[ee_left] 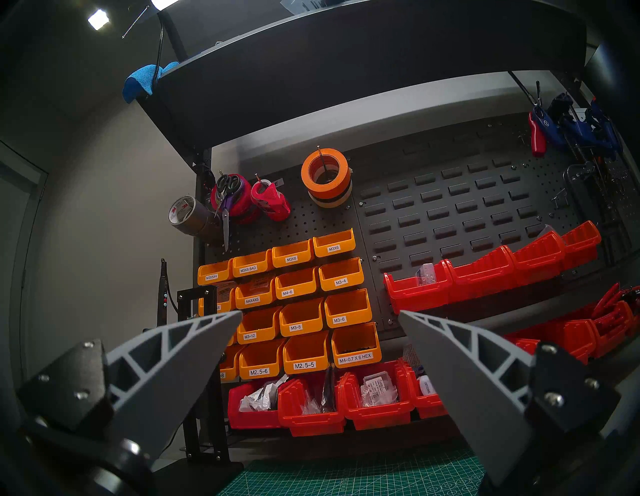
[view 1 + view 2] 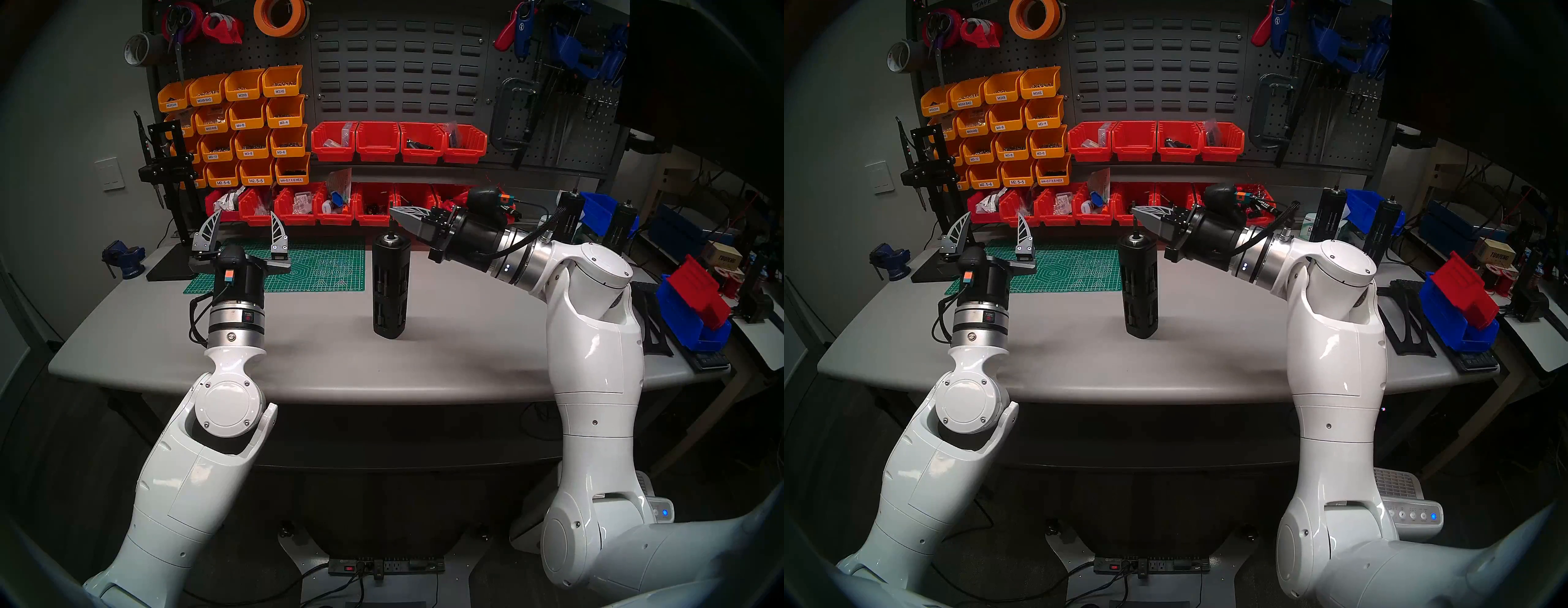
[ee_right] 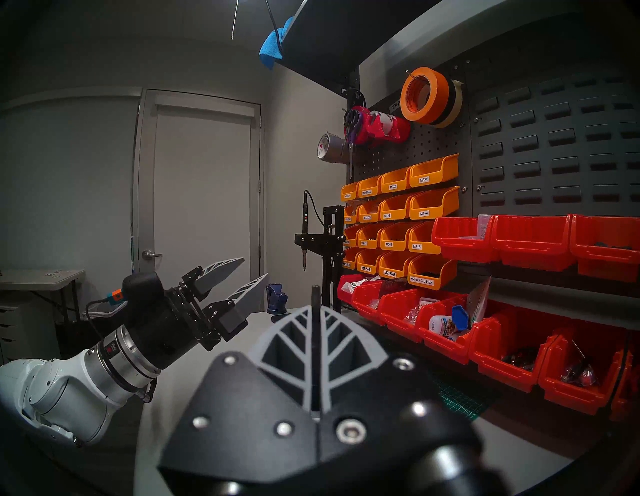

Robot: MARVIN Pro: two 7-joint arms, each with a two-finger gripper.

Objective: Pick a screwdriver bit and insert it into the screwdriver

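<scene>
The screwdriver, a tall black slotted cylinder, stands upright in the middle of the grey table. My right gripper hovers just above its top and is shut on the screwdriver bit, a thin dark rod held upright in the fingertips. The bit's lower end reaches the socket area; I cannot tell whether it is inside. My left gripper is open and empty, pointing up over the green mat's left end, well left of the screwdriver.
A green cutting mat lies behind the screwdriver. Red bins line the back edge below orange bins. A black tool stand and a blue vise stand back left. Blue and red bins sit at the right.
</scene>
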